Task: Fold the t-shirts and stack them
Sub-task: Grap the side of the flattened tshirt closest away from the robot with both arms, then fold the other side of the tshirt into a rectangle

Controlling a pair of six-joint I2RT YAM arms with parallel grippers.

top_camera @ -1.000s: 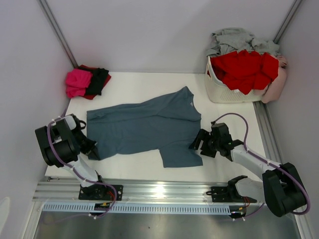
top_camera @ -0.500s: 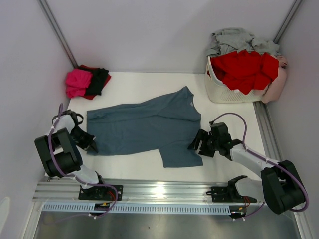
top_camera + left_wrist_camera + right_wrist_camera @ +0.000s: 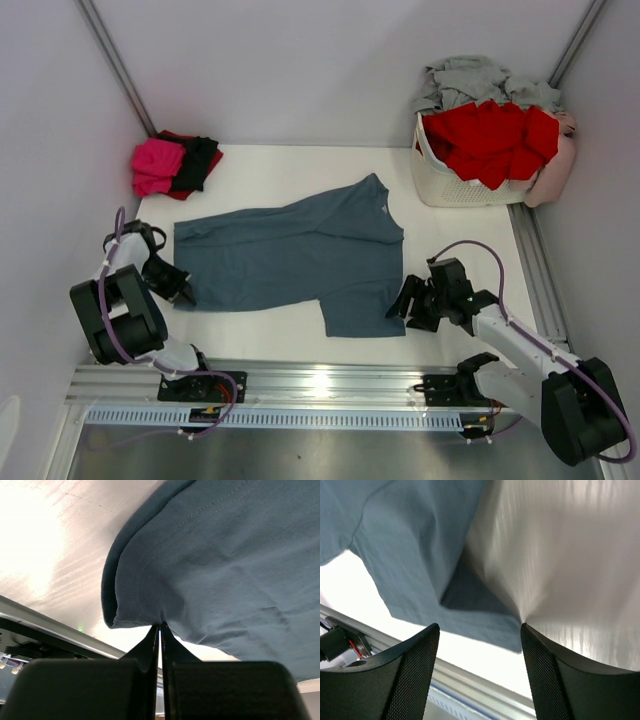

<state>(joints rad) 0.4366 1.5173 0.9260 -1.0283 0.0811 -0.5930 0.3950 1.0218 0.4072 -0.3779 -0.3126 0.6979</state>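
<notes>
Right now the white tabletop (image 3: pixel 460 235) is sitting inside pale walled booth sides, with a metal rail (image 3: pixel 320 382) running along its near edge where both arms are bolted. A slate blue-grey t-shirt (image 3: pixel 290 255) is lying spread flat across the middle, neck towards the far right. In the far left corner a magenta-pink t-shirt (image 3: pixel 155 165) and a black t-shirt (image 3: pixel 198 160) are lying folded side by side over something red. At the far right a white lattice basket (image 3: pixel 450 188) is holding red t-shirts (image 3: pixel 490 135), with a pale grey t-shirt (image 3: pixel 470 78) heaped on top behind them.

The left pincer (image 3: pixel 160 630) is pinching the folded hem at the blue-grey shirt's left edge, its jaws pressed tight together on the cloth. The right pincer (image 3: pixel 479 627) is hovering just above the shirt's near right sleeve corner, its fingers (image 3: pixel 415 675) standing well apart and gripping nothing.

A small pale neck label (image 3: pixel 383 208) is showing inside the collar, too small to read.
</notes>
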